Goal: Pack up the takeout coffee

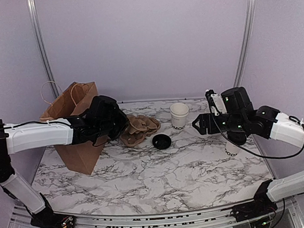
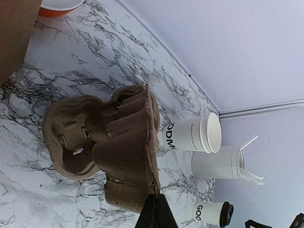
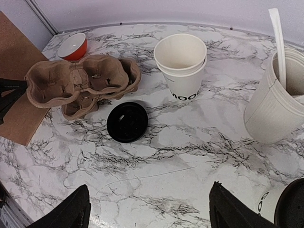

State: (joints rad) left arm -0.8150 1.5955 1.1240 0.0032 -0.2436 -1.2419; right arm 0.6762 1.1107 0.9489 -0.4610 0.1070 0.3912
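left gripper [image 2: 154, 202]: clenched, tips against the rim of the brown moulded-pulp cup carrier [image 2: 118, 142]; can't tell if the rim is actually pinched. brown paper bag with string handles [image 1: 72, 125] sits just behind and to the left of this gripper

right gripper [image 3: 149, 194]: released, jaws wide, nothing between them, hovering over bare white marble-pattern tabletop [image 3: 190, 152]

takeout coffee, the small white paper cup with dark lettering and a black plastic lid [image 3: 278, 206]: on the tabletop just outside the right gripper's right finger, tucked under that wrist, apart from both fingers. top view shows only a sliver of it below the right arm

ahead of the right gripper: loose round black lid [image 3: 127, 122] flat on the tabletop, slightly left; lidless white lettered paper cup [image 3: 183, 66] upright beyond it; tall ribbed white cup holding white utensils [image 3: 275, 104] ahead-right; carrier ahead-left, small white bowl with orange-red band [image 3: 73, 46] past the carrier
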